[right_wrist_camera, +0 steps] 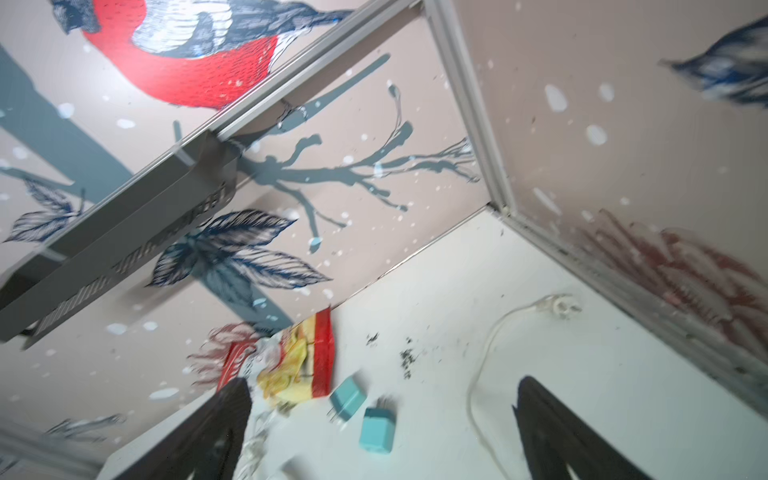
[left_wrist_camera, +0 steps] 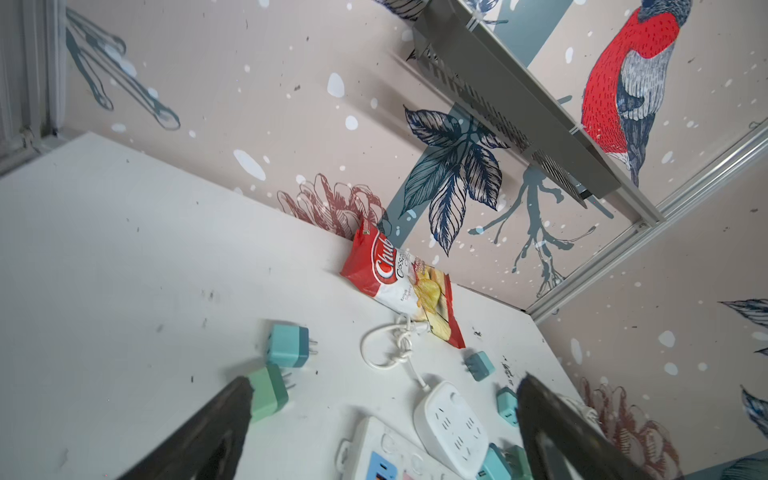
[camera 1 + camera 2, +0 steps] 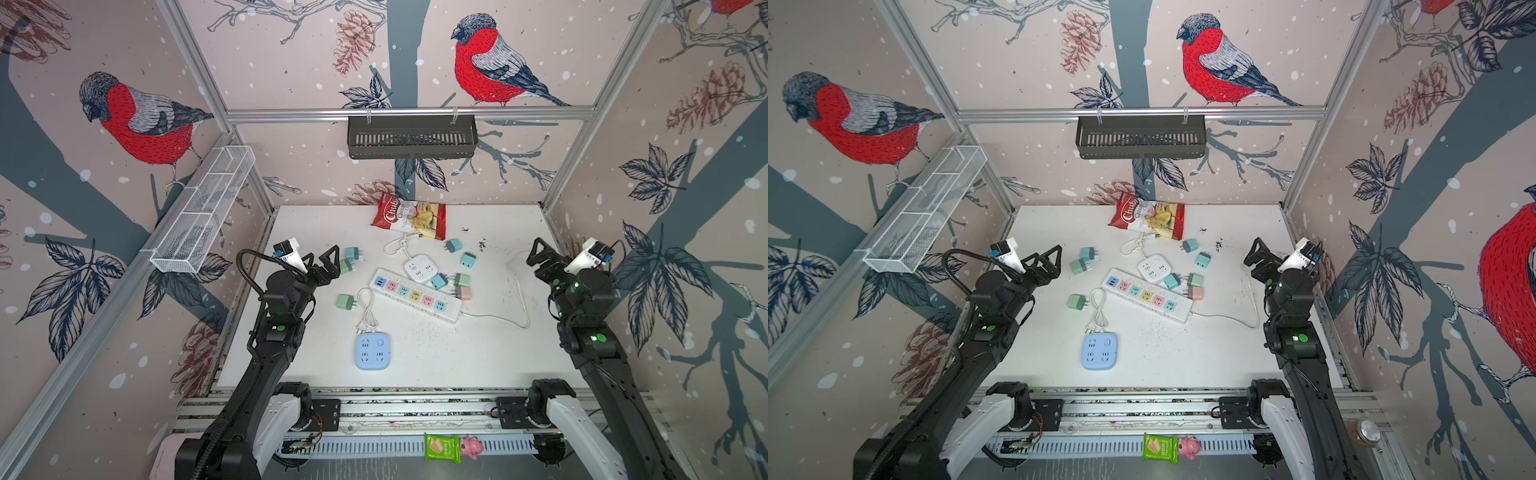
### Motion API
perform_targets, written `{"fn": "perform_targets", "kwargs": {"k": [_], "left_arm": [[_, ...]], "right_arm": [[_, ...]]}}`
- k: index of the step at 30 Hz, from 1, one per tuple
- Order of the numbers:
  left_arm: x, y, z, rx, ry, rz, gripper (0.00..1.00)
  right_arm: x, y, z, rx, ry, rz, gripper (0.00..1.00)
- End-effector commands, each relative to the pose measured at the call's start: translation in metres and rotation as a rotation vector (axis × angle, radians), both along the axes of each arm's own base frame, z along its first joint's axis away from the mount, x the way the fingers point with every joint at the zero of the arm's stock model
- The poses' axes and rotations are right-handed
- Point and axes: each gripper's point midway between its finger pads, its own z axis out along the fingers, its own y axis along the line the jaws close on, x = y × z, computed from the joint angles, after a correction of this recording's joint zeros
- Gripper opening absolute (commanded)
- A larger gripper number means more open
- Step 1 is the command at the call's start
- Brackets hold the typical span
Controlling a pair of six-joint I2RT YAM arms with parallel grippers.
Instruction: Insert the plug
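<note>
Mint-green square plastic plug (image 3: 346, 301) with metal prongs lies loose on the white tabletop (image 3: 498, 353) in both top views, just beside the long white power strip (image 3: 415, 295) with pastel sockets. In the left wrist view, the red crinkled snack bag (image 2: 374, 266) reads "Chub", and the left gripper (image 2: 386, 380) jaws stand wide and empty. In the blurred right wrist view, the right gripper (image 1: 382, 381) jaws are likewise wide.

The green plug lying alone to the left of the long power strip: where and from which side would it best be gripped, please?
Probably grip the green plug by its boxy body, from above, closing across the sides parallel to the prongs. It lies flat, prongs toward the long power strip, body unobstructed. The open left end effector looks nearest.
</note>
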Motion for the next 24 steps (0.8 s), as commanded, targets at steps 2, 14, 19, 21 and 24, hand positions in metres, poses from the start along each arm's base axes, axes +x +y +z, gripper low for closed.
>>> {"fn": "perform_targets", "kwargs": {"k": [2,14,19,21,24], "left_arm": [[0.007,-0.009,-0.018,-0.109,0.146,-0.035,0.98],[-0.016,-0.011,0.017,0.225,0.108,0.228,0.98],[-0.012,0.001,-0.024,0.114,0.258,0.306,0.97],[-0.004,-0.004,-0.037,0.065,0.288,0.203,0.96],[-0.003,-0.005,-0.040,0.069,0.295,0.174,0.85]], "right_arm": [[-0.010,0.055,-0.037,0.088,0.086,0.167,1.00],[-0.014,0.149,-0.101,-0.022,0.179,0.308,1.00],[-0.005,0.153,-0.106,-0.059,0.252,0.298,1.00],[-0.003,0.154,-0.108,-0.054,0.243,0.296,1.00],[-0.001,0.155,-0.111,-0.038,0.213,0.291,1.00]]}}
